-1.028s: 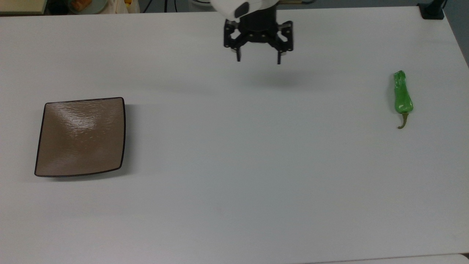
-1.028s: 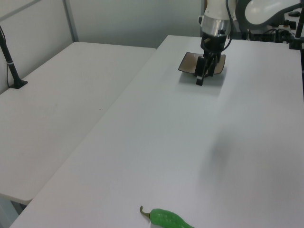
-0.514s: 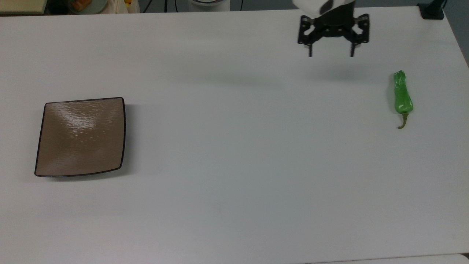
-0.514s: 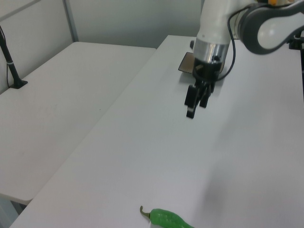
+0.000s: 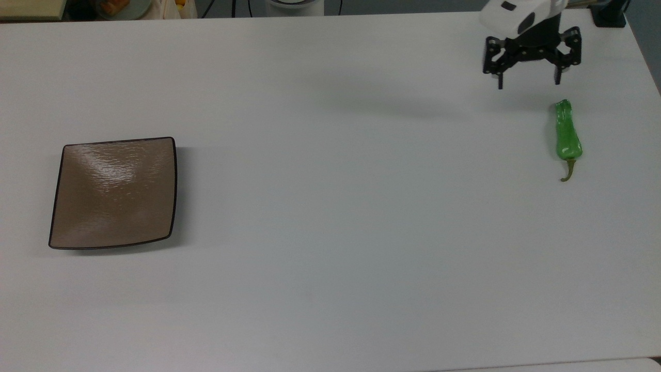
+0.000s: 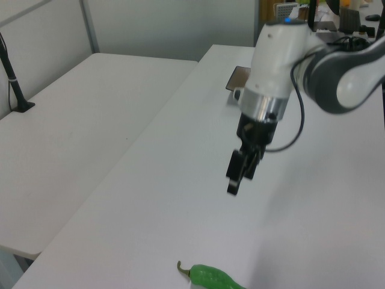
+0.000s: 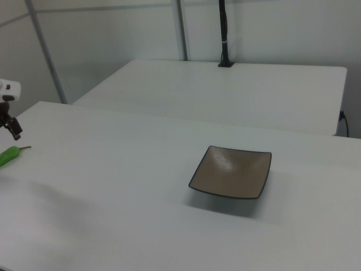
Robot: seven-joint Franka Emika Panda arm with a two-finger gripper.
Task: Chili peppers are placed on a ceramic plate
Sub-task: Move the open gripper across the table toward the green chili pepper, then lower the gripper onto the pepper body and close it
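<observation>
The pepper (image 5: 567, 135) lies flat on the table (image 5: 330, 289), near the top view's right edge, untouched. Its long axis runs up and down in the top view, blunt end toward the far edge and the thin curved stem (image 5: 568, 172) pointing toward the near edge. In the left view it shows as a green body at the bottom edge (image 6: 212, 277), stem toward the left view's left.

My gripper (image 5: 528, 82) hangs above the table with its fingers spread apart and nothing between them. In the top view it sits just above and a little to the left of the pepper's blunt end, near but not over it. The fingers line up across the top view, so they already straddle crosswise to the pepper's length. I judge the coming move needs a short shift toward the top view's right and lower, then a descent over the body's middle.

The plate (image 5: 114, 192) sits bare at the top view's left, well apart from the pepper, almost the table's whole width away.

I read no brand, label or writing anywhere.
</observation>
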